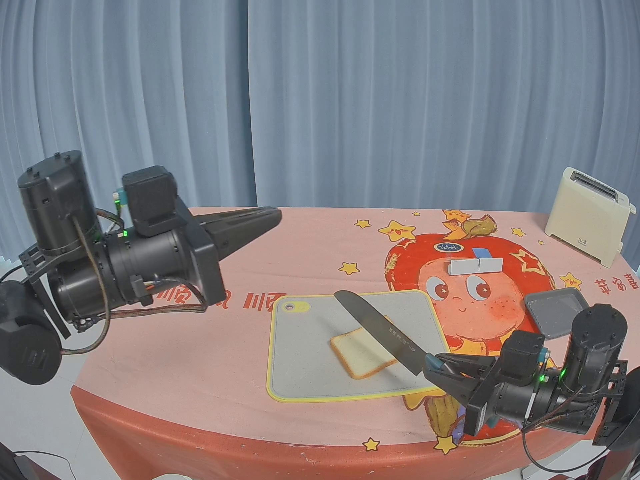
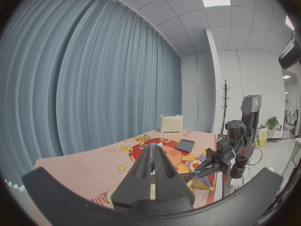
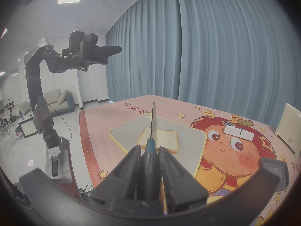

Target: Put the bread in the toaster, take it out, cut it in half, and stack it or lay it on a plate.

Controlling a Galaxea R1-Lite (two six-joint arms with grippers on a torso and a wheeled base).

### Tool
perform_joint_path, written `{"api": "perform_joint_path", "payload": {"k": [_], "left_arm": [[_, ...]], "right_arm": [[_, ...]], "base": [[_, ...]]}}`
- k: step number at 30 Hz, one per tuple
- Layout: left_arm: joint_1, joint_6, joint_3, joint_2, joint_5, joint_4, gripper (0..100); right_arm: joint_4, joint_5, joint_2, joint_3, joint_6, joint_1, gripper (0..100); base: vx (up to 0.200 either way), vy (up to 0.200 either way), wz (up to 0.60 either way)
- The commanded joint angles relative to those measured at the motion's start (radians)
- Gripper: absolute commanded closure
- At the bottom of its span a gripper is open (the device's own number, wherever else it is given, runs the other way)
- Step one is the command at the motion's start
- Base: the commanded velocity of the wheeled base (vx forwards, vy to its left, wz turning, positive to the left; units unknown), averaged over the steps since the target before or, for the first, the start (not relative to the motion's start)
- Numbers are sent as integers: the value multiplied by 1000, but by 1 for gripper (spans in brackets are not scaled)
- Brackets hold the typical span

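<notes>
Bread slice (image 1: 360,359) flat on cutting board (image 1: 300,358), right tool (image 1: 437,367) pinching knife (image 1: 380,328) over it, left tool (image 1: 272,217) pressed together

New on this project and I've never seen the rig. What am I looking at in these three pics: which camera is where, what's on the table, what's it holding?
This is a two-armed robot working at a table. The wide picture comes from a camera on its head, looking down at the work. The other two come from a camera on each wrist, looking out along that arm's gripper.

On the pink tablecloth lies a cutting board with one slice of bread on it, which looks uncut. A grey plate sits to the robot's right, and a cream toaster stands at the far right corner.

The right gripper is shut on the handle of a knife. The blade reaches over the bread, but I cannot tell whether it touches. The left gripper is shut, holds nothing, and hangs high over the table's left side.
</notes>
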Motion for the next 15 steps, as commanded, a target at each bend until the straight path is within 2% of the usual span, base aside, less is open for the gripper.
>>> {"api": "perform_joint_path", "payload": {"k": [1, 5, 10, 15], "left_arm": [[-37, 1, -33, 83, 8, -12, 100], [-67, 0, -69, 135, 43, -12, 100], [-75, 1, -88, 183, 49, -13, 100], [-100, 26, -91, 244, 52, -45, 100]], "right_arm": [[-2, -8, 14, -2, 1, 3, 100], [0, -14, 16, -2, 1, 3, 100], [0, -14, 17, -2, 1, 3, 100], [0, -14, 17, -2, 1, 3, 100]], "base": [[0, 0, 0], [0, 0, 0], [0, 0, 0], [0, 0, 0]]}}
